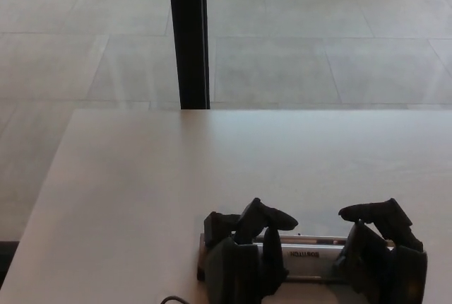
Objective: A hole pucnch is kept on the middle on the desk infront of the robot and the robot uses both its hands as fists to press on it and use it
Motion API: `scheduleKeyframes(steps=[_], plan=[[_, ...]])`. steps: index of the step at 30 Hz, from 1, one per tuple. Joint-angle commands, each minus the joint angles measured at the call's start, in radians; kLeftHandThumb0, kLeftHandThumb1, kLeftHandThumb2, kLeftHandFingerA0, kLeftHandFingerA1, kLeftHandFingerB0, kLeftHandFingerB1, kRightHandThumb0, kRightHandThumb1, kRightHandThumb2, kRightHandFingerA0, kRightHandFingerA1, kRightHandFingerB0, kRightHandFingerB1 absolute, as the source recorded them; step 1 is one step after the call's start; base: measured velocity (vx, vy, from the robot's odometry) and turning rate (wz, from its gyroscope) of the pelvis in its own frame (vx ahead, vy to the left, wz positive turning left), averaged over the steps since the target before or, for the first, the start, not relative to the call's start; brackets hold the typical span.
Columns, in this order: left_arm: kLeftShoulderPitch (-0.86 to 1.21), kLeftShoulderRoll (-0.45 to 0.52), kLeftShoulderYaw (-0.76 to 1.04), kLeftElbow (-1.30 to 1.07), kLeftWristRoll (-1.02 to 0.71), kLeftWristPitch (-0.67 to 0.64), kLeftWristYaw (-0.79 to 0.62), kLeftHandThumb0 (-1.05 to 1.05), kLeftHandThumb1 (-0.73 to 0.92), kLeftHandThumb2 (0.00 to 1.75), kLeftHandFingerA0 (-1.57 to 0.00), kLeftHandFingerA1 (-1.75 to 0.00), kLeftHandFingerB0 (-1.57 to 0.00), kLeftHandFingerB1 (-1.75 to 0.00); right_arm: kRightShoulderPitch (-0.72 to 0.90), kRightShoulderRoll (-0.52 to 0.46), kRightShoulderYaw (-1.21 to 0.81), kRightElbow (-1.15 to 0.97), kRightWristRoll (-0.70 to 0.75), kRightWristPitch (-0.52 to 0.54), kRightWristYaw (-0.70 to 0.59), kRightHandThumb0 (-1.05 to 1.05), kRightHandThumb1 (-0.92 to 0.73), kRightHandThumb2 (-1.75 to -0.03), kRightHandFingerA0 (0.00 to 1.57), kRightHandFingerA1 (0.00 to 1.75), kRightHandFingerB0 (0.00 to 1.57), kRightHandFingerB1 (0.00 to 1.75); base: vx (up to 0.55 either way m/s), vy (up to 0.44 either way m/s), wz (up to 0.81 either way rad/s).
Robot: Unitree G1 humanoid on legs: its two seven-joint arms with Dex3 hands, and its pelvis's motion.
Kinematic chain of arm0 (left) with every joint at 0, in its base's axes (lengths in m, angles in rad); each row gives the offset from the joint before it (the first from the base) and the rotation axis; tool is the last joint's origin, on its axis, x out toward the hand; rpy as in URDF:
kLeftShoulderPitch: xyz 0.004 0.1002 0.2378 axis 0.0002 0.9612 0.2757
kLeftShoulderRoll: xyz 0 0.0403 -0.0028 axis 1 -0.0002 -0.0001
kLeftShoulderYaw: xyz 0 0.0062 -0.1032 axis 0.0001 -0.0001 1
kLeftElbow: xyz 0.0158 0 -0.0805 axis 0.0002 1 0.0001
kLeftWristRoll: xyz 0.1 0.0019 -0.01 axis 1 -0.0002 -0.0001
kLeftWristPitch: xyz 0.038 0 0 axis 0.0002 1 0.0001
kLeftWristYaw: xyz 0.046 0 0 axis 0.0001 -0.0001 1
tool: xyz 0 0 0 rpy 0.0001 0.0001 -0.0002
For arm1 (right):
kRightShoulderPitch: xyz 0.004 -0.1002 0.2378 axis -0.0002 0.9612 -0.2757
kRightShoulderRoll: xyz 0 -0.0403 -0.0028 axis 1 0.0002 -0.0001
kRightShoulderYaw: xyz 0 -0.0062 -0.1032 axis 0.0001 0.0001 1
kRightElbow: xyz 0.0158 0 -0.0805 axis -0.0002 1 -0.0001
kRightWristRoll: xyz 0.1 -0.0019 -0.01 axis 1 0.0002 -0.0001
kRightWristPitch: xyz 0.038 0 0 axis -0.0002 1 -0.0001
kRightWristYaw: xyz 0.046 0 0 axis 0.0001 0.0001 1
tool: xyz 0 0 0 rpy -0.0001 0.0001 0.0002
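**Fingers curled on both hands, sitting over the punch bar: keep the press even**

Fingers (272,215) on the left hand (244,254) are curled into a loose fist, top knuckle sticking forward, nothing grasped. Right hand (385,254) reads the same: fingers bent over, clenched on nothing.

Layout, big to small, all relative to those fingers:
- Desk (176,170): pale top, bare ahead of the fingers out to its far edge.
- Black post (189,35): stands on the tiled floor well beyond the fingers, past the desk's far edge. Irrelevant to the move.
- Hole punch (305,254): directly under and between the two fists, at the near edge of the desk, long silver bar running left to right. Its left end is just outboard of the left fingers; its right end is hidden behind the right hand.
- Brand lettering on the bar: in the gap between the two hands, too small to read reliably.

Step in hand, my read: the press-down on the bar. Can't tell whether the fists are actually loading it or only resting on top.

How to do it well:
- Drive both fists down together, same rate, or the punch may tip.
- Push straight down, no forward component, or the punch could slide away across the smooth desk.
- Keep the fingers tucked so they stay clear of the bar.
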Motion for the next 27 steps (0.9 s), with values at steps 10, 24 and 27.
scheduleKeyframes(steps=[10,24,27], plan=[[0.150,-0.083,0.183,-0.522,-0.494,0.248,-0.406,-0.34,0.91,0.80,-0.90,-1.75,-0.42,-1.74,0.023,-0.189,0.023,-0.488,0.273,0.774,0.341,-0.42,-0.65,-1.00,1.09,1.75,0.71,1.70,0.00,0.000,0.00],[-0.073,0.197,0.567,-1.059,-1.182,0.682,-0.358,-0.34,0.87,0.81,-0.88,-1.75,-0.57,-1.51,-0.033,-0.592,-0.186,-0.847,0.621,1.144,0.394,-0.29,-0.59,-1.05,0.95,1.75,0.73,1.46,0.00,0.000,0.00],[-0.052,0.351,0.677,-1.094,-1.274,0.704,-0.394,-0.36,0.90,0.78,-0.90,-1.75,-0.56,-1.59,-0.024,-0.715,-0.345,-0.798,0.710,1.149,0.388,-0.28,-0.64,-1.06,0.96,1.75,0.75,1.34,0.00,0.000,0.00]])
